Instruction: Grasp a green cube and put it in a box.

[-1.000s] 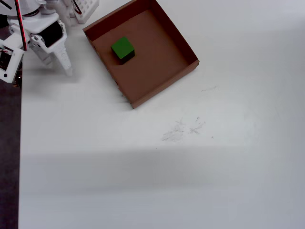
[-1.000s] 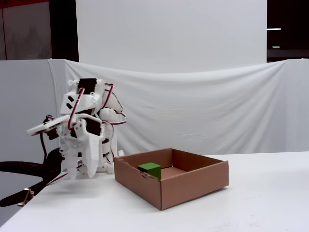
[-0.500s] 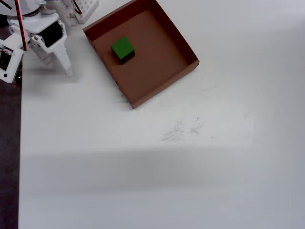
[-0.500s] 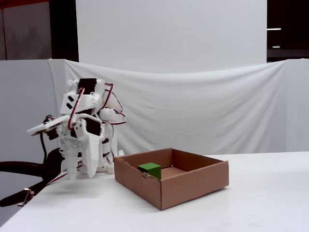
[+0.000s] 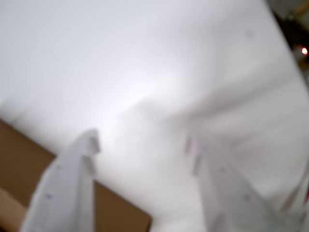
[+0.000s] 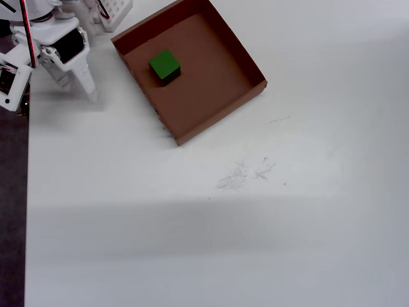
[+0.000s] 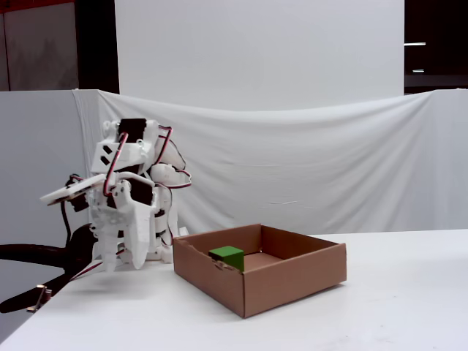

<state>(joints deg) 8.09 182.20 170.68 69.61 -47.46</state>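
The green cube (image 6: 164, 64) lies on the floor of the brown cardboard box (image 6: 217, 96), near its left wall in the overhead view; in the fixed view the green cube (image 7: 227, 255) shows just above the front rim of the box (image 7: 292, 281). My white gripper (image 6: 82, 89) hangs to the left of the box over the table, apart from it. In the blurred wrist view the gripper (image 5: 142, 142) is open with only white table between its fingers, and a corner of the box (image 5: 116, 212) shows at the bottom left. In the fixed view the gripper (image 7: 121, 265) points down.
A white gridded block (image 6: 115, 9) stands at the top edge beside the arm's base. The table's left edge (image 6: 27, 192) runs close under the arm, with dark floor beyond. A white cloth backdrop (image 7: 307, 161) hangs behind the table.
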